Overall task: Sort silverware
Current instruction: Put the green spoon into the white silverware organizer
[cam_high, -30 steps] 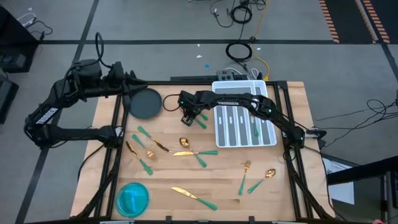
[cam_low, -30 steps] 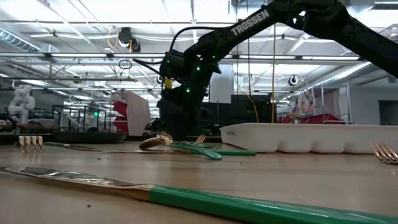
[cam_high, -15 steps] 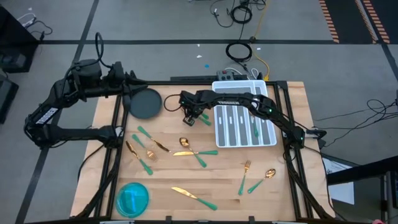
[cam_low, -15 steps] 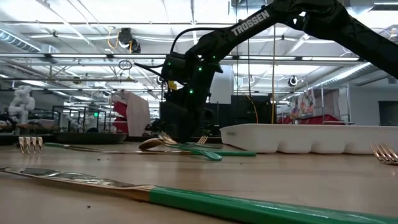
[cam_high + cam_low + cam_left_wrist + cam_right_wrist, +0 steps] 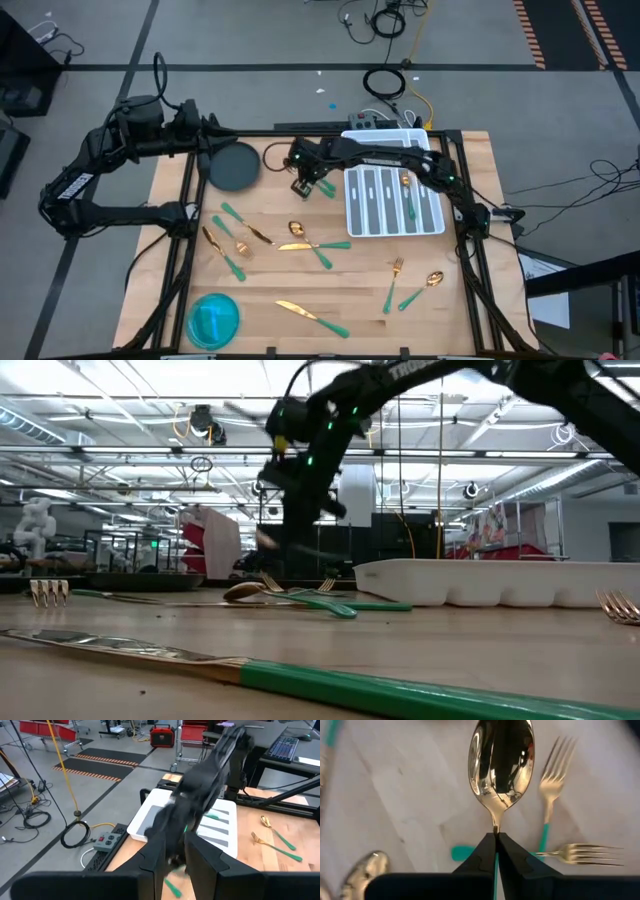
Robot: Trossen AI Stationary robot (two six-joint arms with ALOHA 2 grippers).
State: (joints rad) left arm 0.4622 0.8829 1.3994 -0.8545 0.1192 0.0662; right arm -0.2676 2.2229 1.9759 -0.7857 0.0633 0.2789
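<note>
- Front edge: a knife (image 5: 312, 316) lies flat, gold blade to the left and green handle to the right. A blue dish (image 5: 213, 318) sits just left of it at the front-left corner.
- Front right: a fork (image 5: 393, 281) and a second spoon (image 5: 424, 288) lie side by side, close but apart, heads pointing toward the tray.
- Centre left: a loose cluster of silverware (image 5: 262, 238) lies on the wood, several pieces crossing one another. It cannot be told whether all of them touch.
- Right gripper (image 5: 496, 836): located mid-table, just left of the tray and held above the tabletop. Its jaws are pressed fully together on the thin neck of a spoon (image 5: 500, 757). The gold bowl projects beyond the fingertips and the green handle runs back between the fingers.
- Tray (image 5: 350, 205): white and slotted, at the right rear of the table. At least one gold-headed piece (image 5: 406, 184) lies in a slot; the other slots cannot be read clearly.
- Rear left: a dark plate (image 5: 236, 166) sits on the table.
- Left gripper (image 5: 212, 134): waits at the rear-left table edge, beside the dark plate. Its wrist view shows the fingers (image 5: 151, 865) standing apart with nothing between them.
- Beyond the table: a power strip (image 5: 368, 121) and coiled cables lie on the floor.
</note>
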